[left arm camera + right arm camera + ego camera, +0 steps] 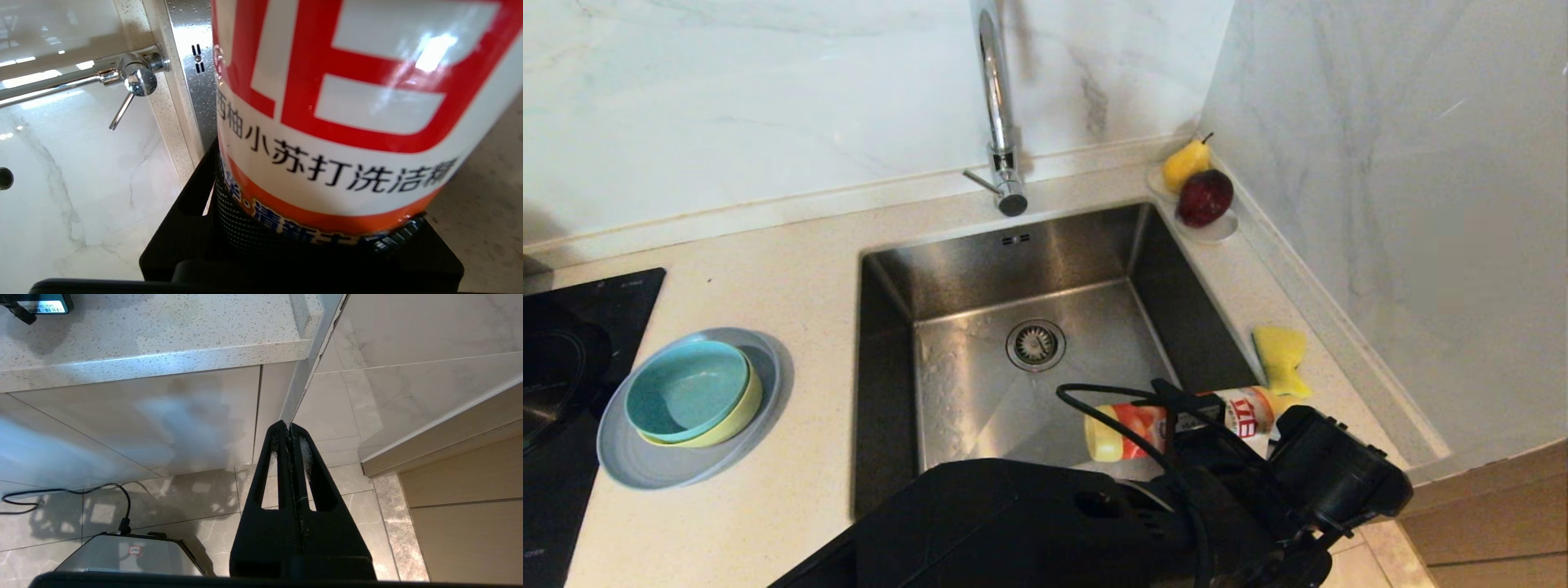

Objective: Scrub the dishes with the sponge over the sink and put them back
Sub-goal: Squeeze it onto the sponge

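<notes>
My left gripper [1227,426] is shut on a detergent bottle [1168,423] with a red and white label, held lying on its side over the near right corner of the sink [980,269]. In the left wrist view the bottle [347,114] fills the space between the black fingers [184,220]. The yellow sponge [1281,358] lies on the counter right of the sink, just beyond the bottle's cap end. On the counter to the left, a teal bowl [682,388] sits nested in a yellow-green bowl [737,416] on a grey-blue plate [654,461]. My right gripper [289,426] hangs shut and empty below the counter edge.
A tall chrome faucet [999,106] stands behind the sink, whose drain strainer [1036,344] is in the middle. A white dish holding a pear [1186,163] and a dark red fruit [1205,198] sits in the back right corner. A black cooktop [564,351] is at far left.
</notes>
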### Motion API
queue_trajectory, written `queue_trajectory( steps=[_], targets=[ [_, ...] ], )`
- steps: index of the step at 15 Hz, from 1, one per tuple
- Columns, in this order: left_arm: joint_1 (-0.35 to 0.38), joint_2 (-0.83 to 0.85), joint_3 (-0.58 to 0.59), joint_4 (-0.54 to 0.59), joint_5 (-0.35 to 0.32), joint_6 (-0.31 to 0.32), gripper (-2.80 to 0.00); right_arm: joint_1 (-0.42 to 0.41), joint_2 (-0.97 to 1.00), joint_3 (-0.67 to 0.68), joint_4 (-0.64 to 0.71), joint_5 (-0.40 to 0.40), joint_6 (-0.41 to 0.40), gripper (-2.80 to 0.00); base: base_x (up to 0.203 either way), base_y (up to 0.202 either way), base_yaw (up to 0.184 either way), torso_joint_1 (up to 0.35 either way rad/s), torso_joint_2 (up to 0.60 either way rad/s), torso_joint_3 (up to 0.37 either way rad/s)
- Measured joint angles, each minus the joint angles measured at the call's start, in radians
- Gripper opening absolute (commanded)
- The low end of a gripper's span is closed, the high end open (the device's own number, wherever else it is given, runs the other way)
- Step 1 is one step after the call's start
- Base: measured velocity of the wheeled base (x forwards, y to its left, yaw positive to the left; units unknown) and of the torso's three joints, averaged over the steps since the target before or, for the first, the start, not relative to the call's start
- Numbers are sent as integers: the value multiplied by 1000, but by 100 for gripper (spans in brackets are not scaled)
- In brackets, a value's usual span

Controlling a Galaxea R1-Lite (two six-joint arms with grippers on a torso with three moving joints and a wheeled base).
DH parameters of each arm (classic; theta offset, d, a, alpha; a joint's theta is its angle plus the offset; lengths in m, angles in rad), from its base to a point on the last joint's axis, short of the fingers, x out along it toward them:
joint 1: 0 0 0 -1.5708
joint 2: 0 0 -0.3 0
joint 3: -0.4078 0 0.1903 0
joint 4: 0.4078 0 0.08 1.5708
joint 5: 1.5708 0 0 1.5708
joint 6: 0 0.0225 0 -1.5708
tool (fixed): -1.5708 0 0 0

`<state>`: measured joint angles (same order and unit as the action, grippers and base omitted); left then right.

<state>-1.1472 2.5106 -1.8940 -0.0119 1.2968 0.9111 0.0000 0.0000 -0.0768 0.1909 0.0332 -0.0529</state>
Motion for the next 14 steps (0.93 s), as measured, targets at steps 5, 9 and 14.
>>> queue_trajectory(
  steps=[5, 9, 14],
  targets=[
    [9, 8, -1, -51, 1, 0, -280, 0, 0, 0, 0, 0, 0, -280, 0, 0, 0, 0, 0, 0],
    [10, 19, -3, -56, 1, -1, -280, 0, 0, 0, 0, 0, 0, -280, 0, 0, 0, 0, 0, 0],
    [17, 24, -9, -59, 2, 8, -280, 0, 0, 0, 0, 0, 1, -280, 0, 0, 0, 0, 0, 0]
  ],
)
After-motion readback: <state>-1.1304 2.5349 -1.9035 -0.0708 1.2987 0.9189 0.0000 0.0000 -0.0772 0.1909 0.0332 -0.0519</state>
